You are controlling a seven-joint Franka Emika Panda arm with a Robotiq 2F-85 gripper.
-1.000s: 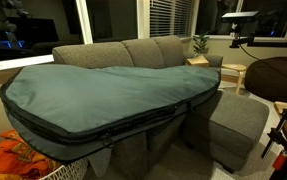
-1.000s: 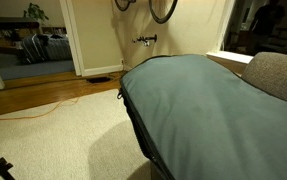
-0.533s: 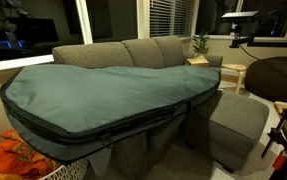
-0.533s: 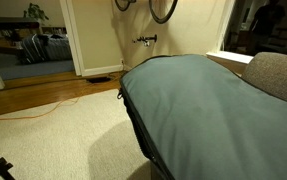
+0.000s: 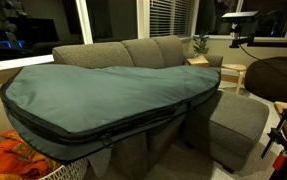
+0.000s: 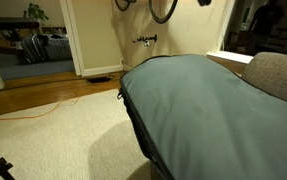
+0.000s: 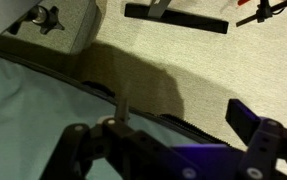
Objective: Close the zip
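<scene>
The gripper (image 7: 168, 140) hangs with jaws wide apart, holding nothing. The zip (image 7: 83, 86) edges the bag (image 7: 23, 115) and slants crosswise from the left jaw towards the right. Its pull (image 7: 123, 104) stands upright just ahead.

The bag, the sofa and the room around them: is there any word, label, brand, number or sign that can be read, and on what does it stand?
None: no readable text in any view. The bag, its zip and the sofa show no lettering.

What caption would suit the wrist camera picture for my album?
Open pincer above the zip pull at the bag edge, carpet beyond.
</scene>
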